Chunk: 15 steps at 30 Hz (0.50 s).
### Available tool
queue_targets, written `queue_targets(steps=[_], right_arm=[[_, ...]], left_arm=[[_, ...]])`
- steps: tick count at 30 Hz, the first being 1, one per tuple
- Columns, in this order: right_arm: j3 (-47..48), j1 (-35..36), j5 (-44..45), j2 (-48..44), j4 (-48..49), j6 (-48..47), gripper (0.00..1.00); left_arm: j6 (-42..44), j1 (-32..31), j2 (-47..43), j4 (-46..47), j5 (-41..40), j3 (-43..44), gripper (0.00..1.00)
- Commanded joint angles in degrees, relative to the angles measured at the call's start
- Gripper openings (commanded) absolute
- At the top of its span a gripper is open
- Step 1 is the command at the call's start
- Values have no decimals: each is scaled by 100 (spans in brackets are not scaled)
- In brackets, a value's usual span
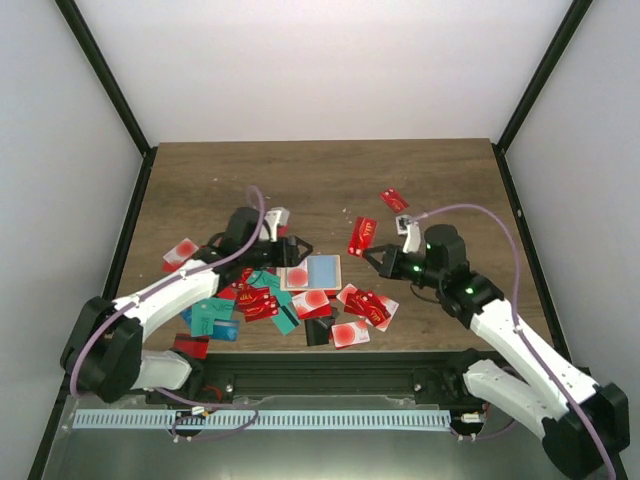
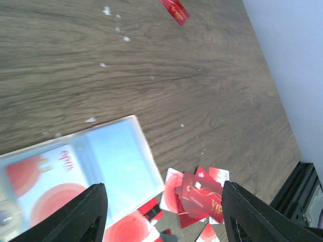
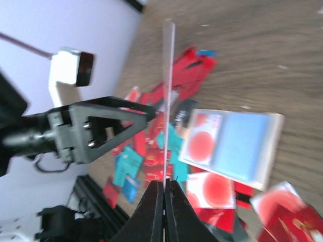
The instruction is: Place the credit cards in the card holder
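Note:
The card holder [image 1: 322,271] lies open on the table, light blue inside, with a white-and-red card on its left half. It also shows in the left wrist view [image 2: 113,156] and the right wrist view [image 3: 242,143]. Several credit cards [image 1: 262,303] lie scattered around it, mostly red, some teal. My left gripper [image 1: 292,250] hovers open and empty over the holder's far edge [image 2: 164,217]. My right gripper [image 1: 373,256], just right of the holder, is shut [image 3: 164,189] on a red card [image 1: 361,237], seen edge-on in its wrist view [image 3: 167,91].
A lone red card [image 1: 393,198] lies far right and another card [image 1: 181,252] lies at the left. A pile of red cards [image 2: 199,194] sits right of the holder. A black rail [image 1: 330,372] runs along the near edge.

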Motion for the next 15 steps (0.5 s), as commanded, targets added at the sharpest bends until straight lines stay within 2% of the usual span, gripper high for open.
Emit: queue_targets(steps=[1,4,8,15], right_arm=[[-78,-44,-1698,709,2179,-287,1],[-104,-39,-2294,1163,2955,-266,1],[2,-39,-2838,1570,3485,-267,1],[-22,-35,-3761,2000,4281,139,1]], left_arm=[[117,741,-430,489,1097,-456,64],[-45,1136,-700,954,1745,-784,64],[-578,1489,-1027,1984,2652,-1228,63],[-1850,1561,-1326,4319,3481,-1833,60]])
